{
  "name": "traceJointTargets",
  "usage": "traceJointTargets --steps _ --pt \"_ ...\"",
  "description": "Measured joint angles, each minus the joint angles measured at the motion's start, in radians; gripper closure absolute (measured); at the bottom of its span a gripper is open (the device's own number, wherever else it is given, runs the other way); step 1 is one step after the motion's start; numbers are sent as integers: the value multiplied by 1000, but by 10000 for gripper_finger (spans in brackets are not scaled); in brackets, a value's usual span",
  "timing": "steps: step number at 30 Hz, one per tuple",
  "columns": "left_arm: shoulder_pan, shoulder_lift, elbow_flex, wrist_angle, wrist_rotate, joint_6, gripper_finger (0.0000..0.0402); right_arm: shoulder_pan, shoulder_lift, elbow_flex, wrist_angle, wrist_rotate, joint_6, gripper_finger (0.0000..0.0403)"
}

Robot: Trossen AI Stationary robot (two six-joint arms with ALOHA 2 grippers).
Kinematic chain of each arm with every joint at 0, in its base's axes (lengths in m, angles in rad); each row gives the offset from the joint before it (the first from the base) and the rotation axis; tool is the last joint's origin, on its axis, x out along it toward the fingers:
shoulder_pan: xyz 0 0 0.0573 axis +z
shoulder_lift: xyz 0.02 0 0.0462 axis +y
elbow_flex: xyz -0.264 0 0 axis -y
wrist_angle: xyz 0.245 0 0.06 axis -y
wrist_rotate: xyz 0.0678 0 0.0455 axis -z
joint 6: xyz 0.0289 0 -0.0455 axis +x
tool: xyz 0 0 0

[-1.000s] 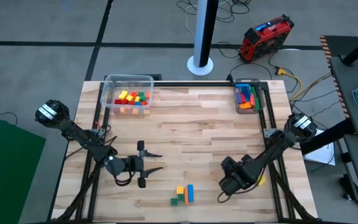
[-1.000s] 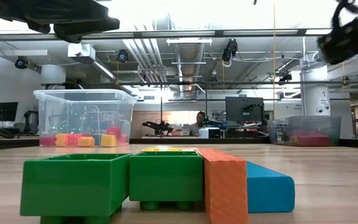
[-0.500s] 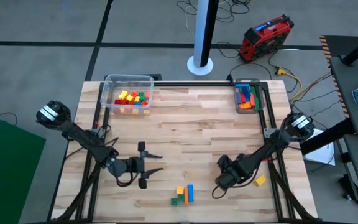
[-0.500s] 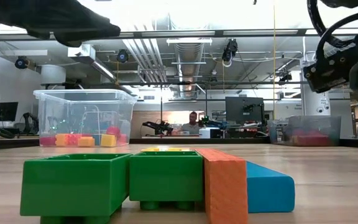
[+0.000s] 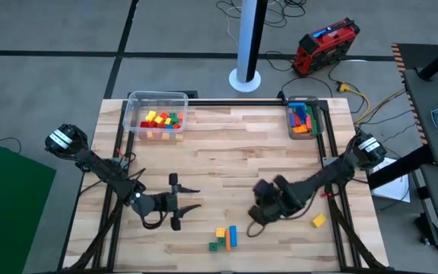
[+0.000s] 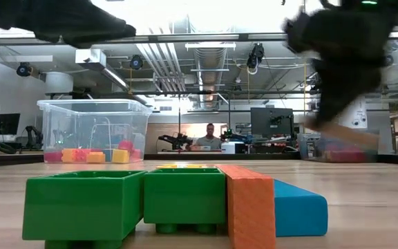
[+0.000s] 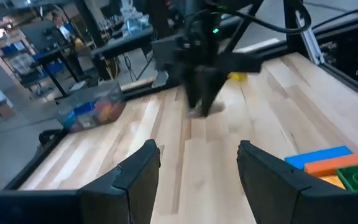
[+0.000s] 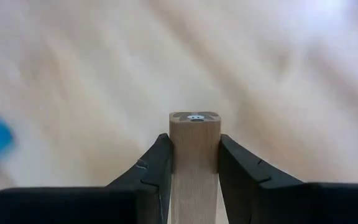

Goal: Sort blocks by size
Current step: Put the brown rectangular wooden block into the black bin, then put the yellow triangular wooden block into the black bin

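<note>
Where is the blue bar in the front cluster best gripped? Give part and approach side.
Come from above and set the tool's fingers on the two short ends of the blue bar. One long side lies against the orange block, leaving no gap for a finger; both ends look free.

Green, orange, blue blocks clustered at near edge, yellow block apart, seemingly tilted

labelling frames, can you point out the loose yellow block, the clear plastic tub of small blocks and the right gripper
small loose yellow block (image 5: 318, 221), high view, its top face.
clear plastic tub of small blocks (image 5: 157, 97), high view, its far rim.
right gripper (image 8: 194, 163), right wrist view, between its fingers, on the tan wooden block they clamp.
</note>
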Motion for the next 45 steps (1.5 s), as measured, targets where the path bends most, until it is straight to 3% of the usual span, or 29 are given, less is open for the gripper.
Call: traceJointTargets --steps 4,10,15,19,24,26,32,36,39,45 --pt "0 0 0 39 -1 49 210 -122 -4 80 -6 203 -211 314" --pt "0 -1 0 44 -1 65 210 -415 -4 150 -24 337 -513 314" --pt "0 -1 0 38 -53 64 210 -716 -4 230 -260 472 -560 314" --pt "0 -1 0 36 -77 63 210 -962 -4 252 -473 468 -459 314" --pt "0 -1 0 37 -77 61 210 -1178 -2 180 -487 369 -474 312" --pt "0 -1 0 37 -77 61 210 -1220 -2 152 -452 353 -504 293" --pt "0 -1 0 37 -77 61 210 -1232 -5 130 -419 355 -532 197" --pt "0 -1 0 38 -77 61 210 -1155 -32 130 -421 290 -510 166" --pt "0 -1 0 39 -77 61 210 -1015 -62 120 -419 197 -484 160" --pt "0 -1 0 40 -77 41 210 -618 -84 93 -417 5 -356 182"
